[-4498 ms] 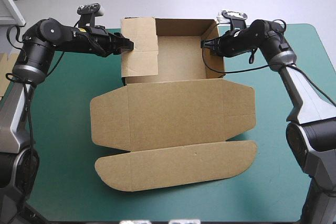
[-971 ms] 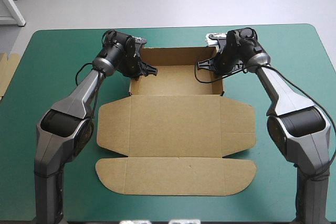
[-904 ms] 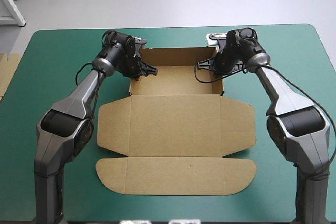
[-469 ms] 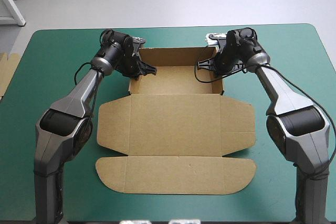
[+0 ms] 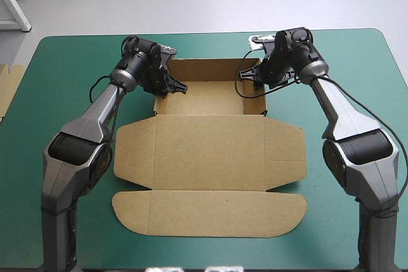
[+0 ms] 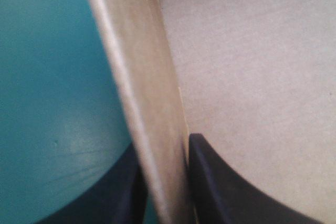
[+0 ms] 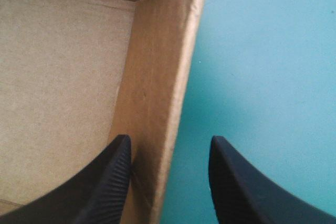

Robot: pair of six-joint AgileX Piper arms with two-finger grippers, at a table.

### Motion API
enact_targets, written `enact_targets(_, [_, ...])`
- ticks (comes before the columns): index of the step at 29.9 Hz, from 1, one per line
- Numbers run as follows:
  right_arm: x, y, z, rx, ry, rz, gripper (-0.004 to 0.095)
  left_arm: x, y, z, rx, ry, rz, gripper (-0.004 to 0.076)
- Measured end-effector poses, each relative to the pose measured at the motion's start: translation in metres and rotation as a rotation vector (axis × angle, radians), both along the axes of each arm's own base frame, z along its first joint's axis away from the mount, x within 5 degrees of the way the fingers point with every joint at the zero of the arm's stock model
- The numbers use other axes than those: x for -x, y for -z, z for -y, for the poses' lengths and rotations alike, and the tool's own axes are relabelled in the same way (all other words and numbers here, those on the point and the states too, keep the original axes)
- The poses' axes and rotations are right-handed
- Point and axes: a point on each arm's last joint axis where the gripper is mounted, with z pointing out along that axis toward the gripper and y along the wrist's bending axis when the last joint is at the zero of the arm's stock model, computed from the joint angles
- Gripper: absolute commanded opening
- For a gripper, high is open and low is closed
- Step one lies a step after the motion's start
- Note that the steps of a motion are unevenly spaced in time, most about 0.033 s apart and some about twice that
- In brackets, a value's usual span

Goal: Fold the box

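Sitting toward the far middle of the teal-green cover [image 5: 64, 106], the box [image 5: 207, 98] stands as an open tray with its walls raised, and its lid [image 5: 210, 151] lies flat on the table toward the near edge, ending in a long flap [image 5: 210, 213] with rounded corners. Both arms reach in from the sides to the tray's far half.

On the tray's left wall [image 5: 157, 97] the left gripper [image 5: 173, 86] is opening around the board, letting it go: in the left wrist view the wall [image 6: 139, 77] runs straight up between the two black fingers of the gripper [image 6: 164, 148], one finger [image 6: 121, 187] outside over the cover, the other [image 6: 215, 182] inside over the tray's floor, both still close to the board.

At the right wall [image 5: 263, 97] the right gripper [image 5: 250, 76] is spread. Its wrist view shows the wall [image 7: 163, 51] rising between the fingers of the gripper [image 7: 169, 140]; the inner finger [image 7: 102, 182] lies just beside the wall's inside face, while the outer finger [image 7: 236, 182] stands apart from the board, over bare cover.

A strip of brown board [image 5: 7, 90] shows at the table's left edge, well apart from the box
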Motion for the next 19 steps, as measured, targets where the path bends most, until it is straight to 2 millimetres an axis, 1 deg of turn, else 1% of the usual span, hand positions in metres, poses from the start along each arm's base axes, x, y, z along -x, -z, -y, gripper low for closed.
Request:
enact_targets(3, [0.001,-0.001,0.000,0.002,0.001,-0.009,0.0457,0.001,-0.007,-0.003,-0.010,0.001,0.013,0.0473])
enact_targets(5, [0.003,-0.003,0.001,0.003,0.001,-0.012,0.0457,0.003,-0.015,-0.003,-0.005,0.001,0.028,0.0517])
enact_targets(8, [0.007,-0.012,0.002,-0.002,0.001,0.003,0.0455,0.007,-0.024,-0.004,0.008,0.001,0.043,0.0518])
enact_targets(12, [0.014,-0.035,0.004,-0.021,0.004,0.062,0.0455,0.013,-0.040,-0.005,0.031,0.002,0.068,0.0518])
enact_targets(16, [0.023,-0.055,0.007,-0.040,0.006,0.110,0.0453,0.023,-0.066,-0.008,0.053,0.005,0.124,0.0518])
enact_targets(19, [0.029,-0.067,0.008,-0.053,0.006,0.133,0.0422,0.033,-0.089,-0.011,0.077,0.006,0.175,0.0517])
